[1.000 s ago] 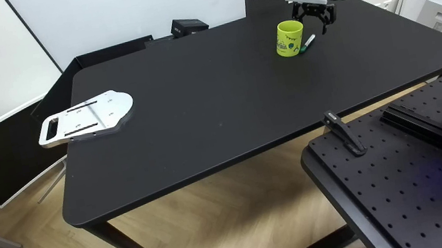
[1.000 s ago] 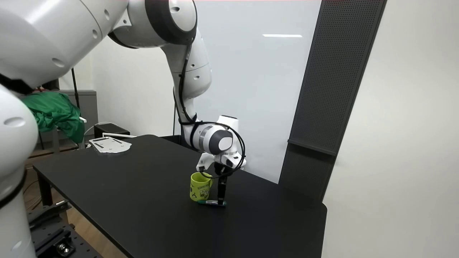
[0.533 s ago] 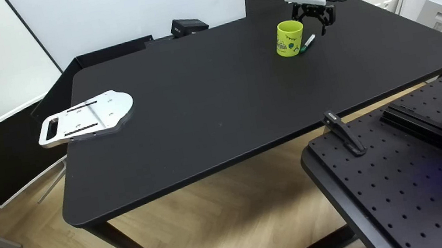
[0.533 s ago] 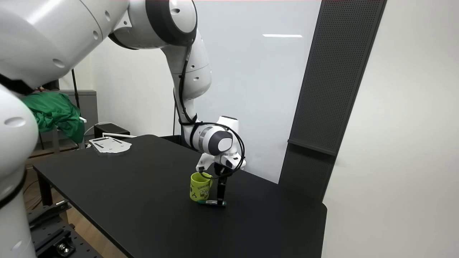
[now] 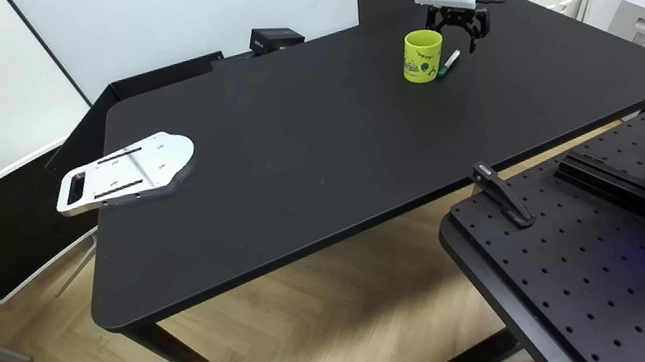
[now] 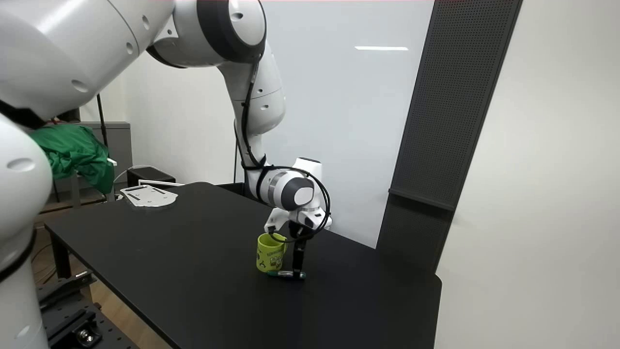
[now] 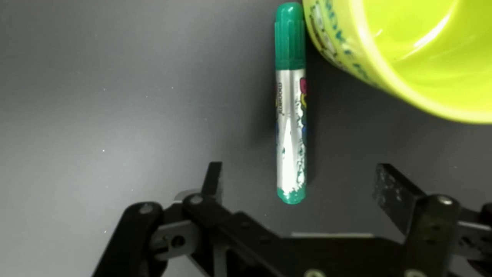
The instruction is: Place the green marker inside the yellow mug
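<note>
The green marker, white-bodied with green ends, lies flat on the dark table in both exterior views (image 5: 450,62) (image 6: 283,274) and in the wrist view (image 7: 291,104). Its capped end is right beside the base of the yellow mug. The mug stands upright in both exterior views (image 5: 422,55) (image 6: 269,253) and at the upper right of the wrist view (image 7: 338,42); its visible inside looks empty. My gripper (image 7: 300,168) is open, with its fingers on either side of the marker's uncapped end and apart from it. The gripper is low over the table in both exterior views (image 5: 453,36) (image 6: 298,271).
The dark table (image 5: 291,147) carries a white flat plate with a handle slot (image 5: 139,165) at its far end from the mug. A black box (image 5: 275,38) is behind the table's back edge. A perforated bench (image 5: 601,266) stands beside the table.
My gripper has moved down very slightly. It stays open. The marker and the mug have not moved.
</note>
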`<action>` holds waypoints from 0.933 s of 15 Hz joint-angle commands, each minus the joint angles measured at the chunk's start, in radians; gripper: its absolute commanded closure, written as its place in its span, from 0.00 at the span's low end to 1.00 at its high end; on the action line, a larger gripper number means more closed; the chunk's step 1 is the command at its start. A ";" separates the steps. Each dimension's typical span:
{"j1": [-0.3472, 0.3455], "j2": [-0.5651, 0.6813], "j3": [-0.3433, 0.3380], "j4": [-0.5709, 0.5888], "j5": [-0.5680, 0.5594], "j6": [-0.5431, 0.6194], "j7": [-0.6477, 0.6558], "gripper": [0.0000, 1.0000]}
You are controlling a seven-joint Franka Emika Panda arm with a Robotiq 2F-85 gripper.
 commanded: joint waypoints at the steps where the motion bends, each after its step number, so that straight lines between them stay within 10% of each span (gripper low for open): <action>1: 0.005 0.003 -0.006 0.004 0.007 -0.010 -0.005 0.00; 14: -0.012 0.020 0.007 0.014 0.021 0.001 -0.022 0.00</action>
